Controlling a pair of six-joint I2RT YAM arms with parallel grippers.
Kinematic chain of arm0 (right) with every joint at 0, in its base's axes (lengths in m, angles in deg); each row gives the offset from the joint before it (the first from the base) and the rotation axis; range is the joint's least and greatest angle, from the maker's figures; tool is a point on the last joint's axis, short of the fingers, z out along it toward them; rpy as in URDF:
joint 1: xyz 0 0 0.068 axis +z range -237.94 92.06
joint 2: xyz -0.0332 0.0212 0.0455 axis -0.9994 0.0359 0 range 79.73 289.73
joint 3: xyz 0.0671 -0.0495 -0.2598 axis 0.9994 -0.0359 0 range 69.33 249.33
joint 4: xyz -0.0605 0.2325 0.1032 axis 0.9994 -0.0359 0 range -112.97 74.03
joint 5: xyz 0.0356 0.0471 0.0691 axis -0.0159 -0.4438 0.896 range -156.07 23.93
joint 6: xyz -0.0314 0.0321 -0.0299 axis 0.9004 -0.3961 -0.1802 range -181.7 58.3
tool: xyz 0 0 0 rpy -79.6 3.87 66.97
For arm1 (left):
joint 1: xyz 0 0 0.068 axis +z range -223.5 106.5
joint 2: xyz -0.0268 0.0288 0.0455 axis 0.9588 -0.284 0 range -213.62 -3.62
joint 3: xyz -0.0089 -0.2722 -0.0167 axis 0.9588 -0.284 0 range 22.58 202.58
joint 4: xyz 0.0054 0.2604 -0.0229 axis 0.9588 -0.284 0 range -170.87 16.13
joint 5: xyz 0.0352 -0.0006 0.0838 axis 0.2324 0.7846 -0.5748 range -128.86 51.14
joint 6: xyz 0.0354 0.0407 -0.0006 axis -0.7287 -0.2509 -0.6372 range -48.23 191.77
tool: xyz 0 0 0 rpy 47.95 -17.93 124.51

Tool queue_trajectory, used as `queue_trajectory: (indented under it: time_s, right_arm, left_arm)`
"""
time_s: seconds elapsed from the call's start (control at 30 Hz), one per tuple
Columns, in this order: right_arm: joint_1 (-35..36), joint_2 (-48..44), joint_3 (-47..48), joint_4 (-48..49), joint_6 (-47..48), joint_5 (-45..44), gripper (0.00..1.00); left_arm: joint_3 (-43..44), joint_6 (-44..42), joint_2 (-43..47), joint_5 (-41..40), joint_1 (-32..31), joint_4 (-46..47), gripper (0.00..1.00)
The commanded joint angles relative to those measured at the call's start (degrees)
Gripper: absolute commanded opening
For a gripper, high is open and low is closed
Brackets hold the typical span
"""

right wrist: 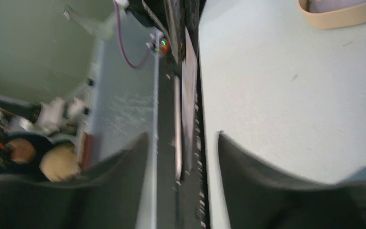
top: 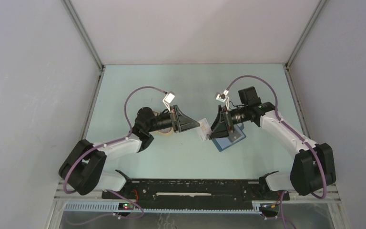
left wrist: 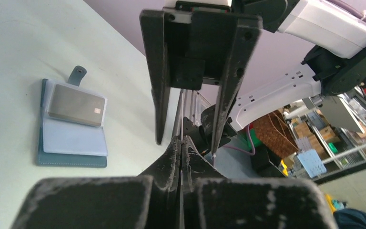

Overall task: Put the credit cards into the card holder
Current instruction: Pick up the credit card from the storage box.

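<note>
Overhead, the left hand [top: 198,127] pinches a pale credit card [top: 203,131] above the bench [top: 138,86], tip to tip with the right hand [top: 214,129], whose fingers stand apart; the card holder [top: 231,140] lies open just beneath the right hand, partly covered by it. This looks like a mid-air handover, and it would go best if the open hand draws straight back along the card's plane without brushing it, and the pinch stays firm. From the left wrist, the closed fingers [left wrist: 171,157] grip the card [left wrist: 185,114] edge-on, so its face and the depth of the grip cannot be read; the holder [left wrist: 71,143] shows a silvery stowed card [left wrist: 76,105] in its upper sleeve and a free pale sleeve below, the likely target. The right wrist view is blurred: its fingers [right wrist: 124,171] stand well apart around the card's thin edge [right wrist: 188,95], and a tan tray [right wrist: 343,14] is cut off at the top.
</note>
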Motion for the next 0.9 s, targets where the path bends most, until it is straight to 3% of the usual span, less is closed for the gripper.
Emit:
queue_trajectory:
  time_s: [0.0, 0.07, 0.23, 0.4, 0.57, 0.87]
  right_arm:
    - [-1.3, -1.8, 5.3, -8.9, 10.5, -3.9, 0.78]
    - [-2.7, -4.1, 6.7, -13.2, 15.6, -7.7, 0.83]
    - [-9.0, -8.6, 5.5, -15.1, 19.5, -11.1, 0.84]
    - [-15.6, -8.9, 2.7, -12.9, 17.7, -10.8, 0.79]
    - [-16.6, -7.7, 1.7, -9.1, 14.6, -15.7, 0.77]
    - [-16.7, -4.7, 1.6, -8.0, 14.8, -23.8, 0.79]
  left_arm:
    - [-5.5, 1.1, 5.6, -4.7, -0.4, 3.8, 0.00]
    - [-10.2, 4.3, 7.1, -8.6, -1.0, 9.7, 0.00]
    - [-19.1, 8.8, 7.5, -22.2, -5.3, 21.7, 0.00]
    - [-20.3, 6.3, 3.5, -35.2, -12.5, 25.7, 0.00]
    - [-19.6, 6.2, -1.4, -43.0, -15.8, 27.4, 0.00]
    - [-17.2, 6.3, -8.3, -50.5, -17.6, 27.5, 0.00]
